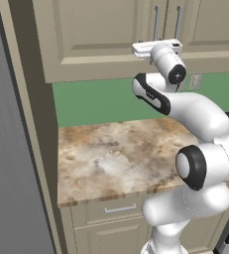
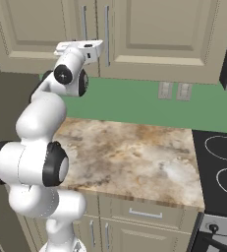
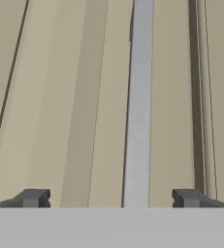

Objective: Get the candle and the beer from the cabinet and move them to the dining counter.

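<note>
The beige wall cabinet hangs over the worktop with both doors shut, so the candle and the beer are hidden. The dining counter is out of view. My arm reaches up and its white hand is at the doors' lower edge, by the left silver bar handle. In the hand view my gripper is open. That handle runs straight up between the two fingertips, close in front and not gripped. The seam between the doors lies just right of it.
A marbled stone worktop runs below, against the green wall, over beige drawers. A black stove stands at its right end. A tall grey panel closes the left side. Two wall outlets sit on the green wall.
</note>
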